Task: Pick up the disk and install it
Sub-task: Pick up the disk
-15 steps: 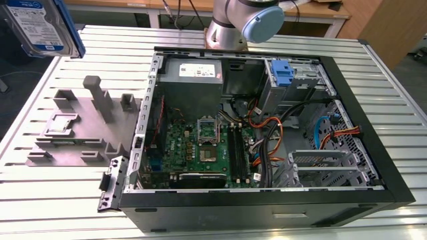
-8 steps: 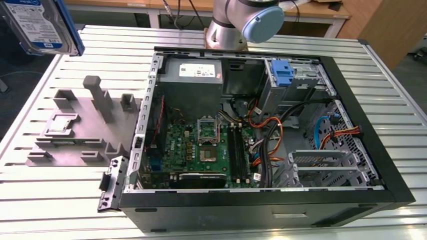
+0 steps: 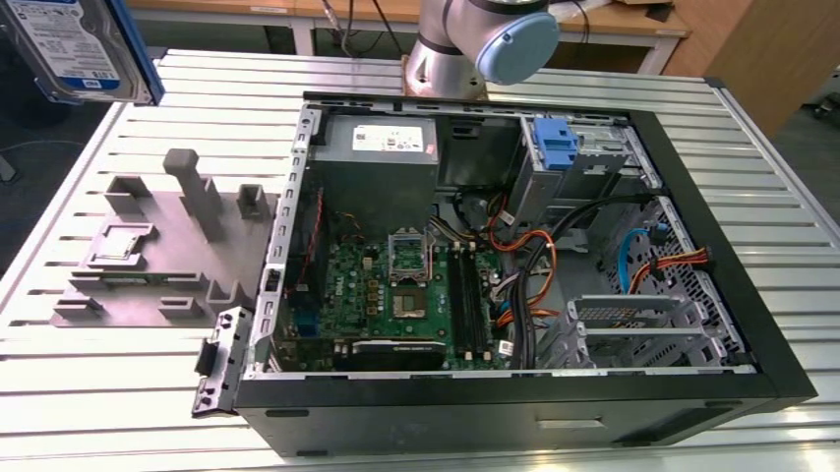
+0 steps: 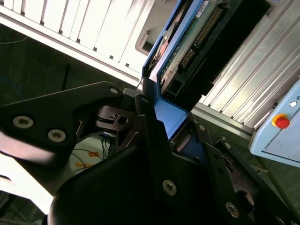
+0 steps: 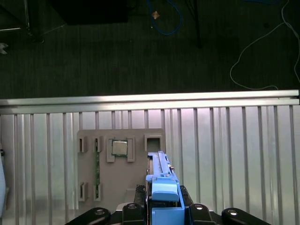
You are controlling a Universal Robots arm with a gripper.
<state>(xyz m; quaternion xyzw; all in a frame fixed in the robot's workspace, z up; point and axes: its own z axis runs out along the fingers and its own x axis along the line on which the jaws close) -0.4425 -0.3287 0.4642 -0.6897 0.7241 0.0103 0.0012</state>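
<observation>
Item: the disk (image 3: pixel 69 44), a silver drive with a white-and-blue label in a blue plastic carrier. It is held clear of the slatted metal table (image 3: pixel 118 393), outside the open computer case (image 3: pixel 525 393) and well apart from it, towards the exterior view's left. Holder: the gripper (image 4: pixel 172 127), whose fingers (image 4: pixel 151 123) are closed against the two sides of the carrier, so the disk is clamped between them. In the second wrist view the disk's circuit-board face (image 4: pixel 197 33) is shown, rising out of the fingers. In the first wrist view the carrier's blue edge (image 5: pixel 161 180) is seen end-on between the gripper (image 5: pixel 164 208) linkages. Grey fixture block (image 3: pixel 157 246): set on the table just beside the case, on the exterior view's left of it; in the first wrist view it is seen beyond the disk's edge, with a square processor chip (image 5: pixel 119 148) seated in one of its pockets. Case contents: a green motherboard (image 3: pixel 393 285) on the floor of the case; a grey power supply box (image 3: pixel 381 147) with a white sticker in the far corner; a blue plastic bracket (image 3: pixel 558 147) fixed to the grey drive bay on the far side; orange and black cables (image 3: pixel 538 265) run between them. Arm base (image 3: pixel 459 54): mounted on the table just behind the case. A pale panel with a red button (image 4: pixel 281 121) is seen in the second wrist view.
</observation>
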